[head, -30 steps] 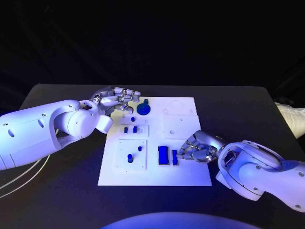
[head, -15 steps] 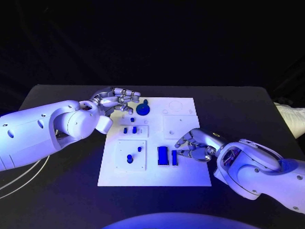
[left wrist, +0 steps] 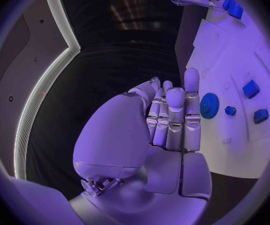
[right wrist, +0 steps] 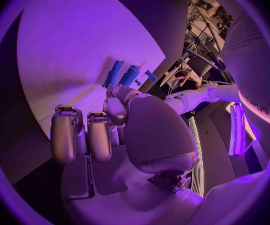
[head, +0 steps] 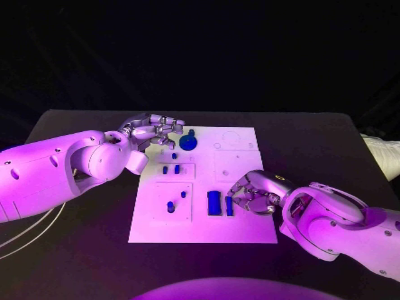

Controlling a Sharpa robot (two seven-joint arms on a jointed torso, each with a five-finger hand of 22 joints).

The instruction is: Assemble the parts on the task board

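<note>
The white task board [head: 245, 231] lies mid-table. A blue gear [head: 188, 142] [left wrist: 209, 105] stands near its far left corner, and my left hand [head: 155, 132] [left wrist: 166, 130] hovers just beside it, holding nothing, its fingers straight and side by side. A wide blue bar [head: 214, 203] and a narrow blue bar [head: 229, 206] [right wrist: 130, 75] lie side by side on the near half. My right hand [head: 252, 195] [right wrist: 110, 120] has its fingertips at the narrow bar, with other fingers curled in. It does not grip the bar.
Two small blue pieces [head: 170, 169] stand in a raised plate left of centre, and two more small blue pieces stand in the plate nearer me. White cables [head: 20, 234] trail off the table's left side. A pale cloth [head: 394, 156] lies past the right edge.
My right hand has turned a little in place at the narrow bar. The bars and my left hand have stayed put.
</note>
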